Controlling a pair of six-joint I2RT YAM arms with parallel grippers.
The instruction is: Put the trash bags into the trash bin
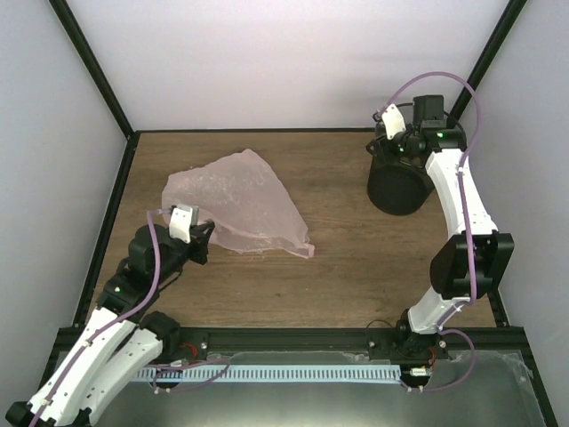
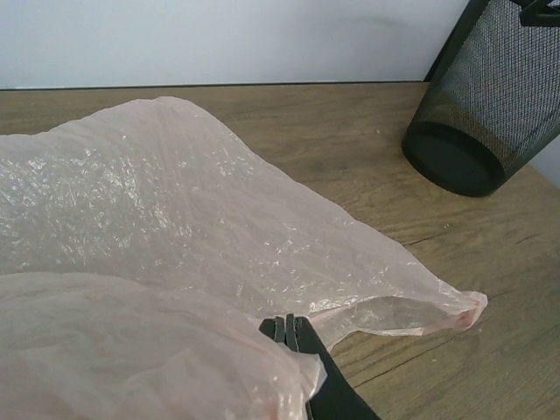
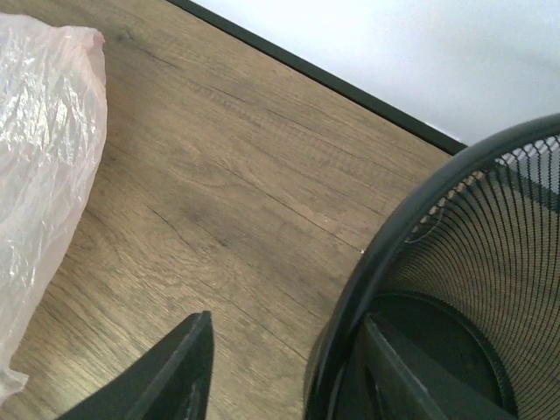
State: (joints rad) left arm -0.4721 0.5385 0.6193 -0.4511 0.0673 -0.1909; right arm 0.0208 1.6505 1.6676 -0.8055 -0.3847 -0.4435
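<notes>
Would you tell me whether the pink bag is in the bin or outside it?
Outside: the pink bag lies spread on the table, well apart from the bin, pinched by the left gripper.

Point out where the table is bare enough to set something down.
Free: the wide bare strip of table between the trash bag and the trash bin, running to the near edge. Crowded: the left side, where the left tool pinches the bag, and the bin's rim, straddled by the right tool.

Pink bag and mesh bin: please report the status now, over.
Left claw shut on edge of pink bag; bag lies on table. Right claw open, astride mesh bin rim. No obstacle seen between them.
</notes>
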